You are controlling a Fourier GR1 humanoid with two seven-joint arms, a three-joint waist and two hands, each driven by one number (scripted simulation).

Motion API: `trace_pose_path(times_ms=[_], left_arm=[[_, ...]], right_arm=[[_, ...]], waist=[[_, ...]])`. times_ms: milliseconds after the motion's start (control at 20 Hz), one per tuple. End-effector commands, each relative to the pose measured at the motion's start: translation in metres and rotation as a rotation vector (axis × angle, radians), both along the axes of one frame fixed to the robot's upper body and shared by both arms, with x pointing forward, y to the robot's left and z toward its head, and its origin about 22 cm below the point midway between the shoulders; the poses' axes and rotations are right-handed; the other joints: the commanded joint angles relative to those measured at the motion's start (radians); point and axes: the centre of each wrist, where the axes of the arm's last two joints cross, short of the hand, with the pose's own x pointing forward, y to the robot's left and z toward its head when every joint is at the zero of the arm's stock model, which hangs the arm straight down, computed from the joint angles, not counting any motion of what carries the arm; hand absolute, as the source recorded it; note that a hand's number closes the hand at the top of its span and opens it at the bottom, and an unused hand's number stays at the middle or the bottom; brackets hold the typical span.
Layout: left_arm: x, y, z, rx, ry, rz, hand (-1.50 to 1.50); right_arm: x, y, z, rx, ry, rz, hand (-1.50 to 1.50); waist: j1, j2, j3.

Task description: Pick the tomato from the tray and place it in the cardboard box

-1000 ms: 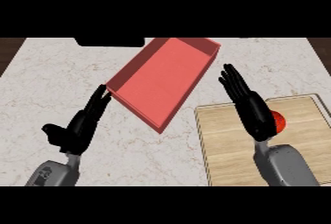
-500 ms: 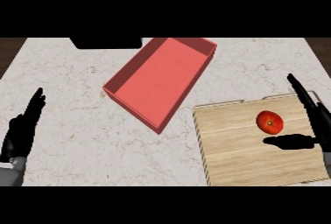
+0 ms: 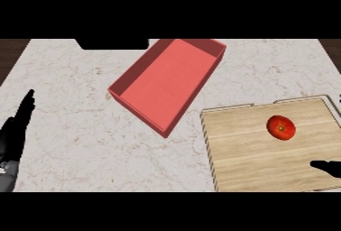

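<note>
A red tomato (image 3: 281, 127) lies on the wooden tray (image 3: 250, 159) at the lower right, towards the tray's far right part. The box (image 3: 167, 85) is a long, open, red-pink container set diagonally in the middle of the counter, just left of the tray's far corner, with nothing inside. At the view's right edge my right hand (image 3: 328, 167) shows only as a thumb over the tray's near right corner, apart from the tomato. My left hand (image 3: 15, 140) rests open at the far left edge with straight fingers pointing up.
The counter (image 3: 80, 113) is pale marble. A dark object (image 3: 112, 43) sits at its far edge, left of the box. Bare counter stretches between my left hand and the box.
Both hands have spread outwards and back towards the view's edges. The right hand, which covered the tomato a second ago, has drawn off to the right, leaving the tomato in plain sight.
</note>
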Motion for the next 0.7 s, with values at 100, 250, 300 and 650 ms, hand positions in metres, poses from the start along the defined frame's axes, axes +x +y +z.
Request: trace_pose_path(times_ms=[100,250,300,650], left_arm=[[0.001,0.000,0.008,0.030,0.005,0.011,0.00],[0.004,-0.004,0.007,0.018,-0.001,-0.006,0.00],[0.008,-0.010,0.007,0.010,-0.001,-0.006,0.00],[0.006,-0.015,-0.003,0.011,0.007,-0.031,0.00]], right_arm=[[0.001,-0.011,0.045,-0.377,0.150,-0.049,-1.50],[0.015,0.003,0.069,-0.451,0.244,-0.055,-1.50],[0.017,0.014,0.064,-0.469,0.280,-0.052,-1.50],[0.045,0.055,0.077,-0.645,0.518,-0.064,-1.50]], waist=[[0.009,-0.001,-0.004],[0.014,0.000,-0.003],[0.015,0.001,-0.002],[0.029,0.005,-0.001]])
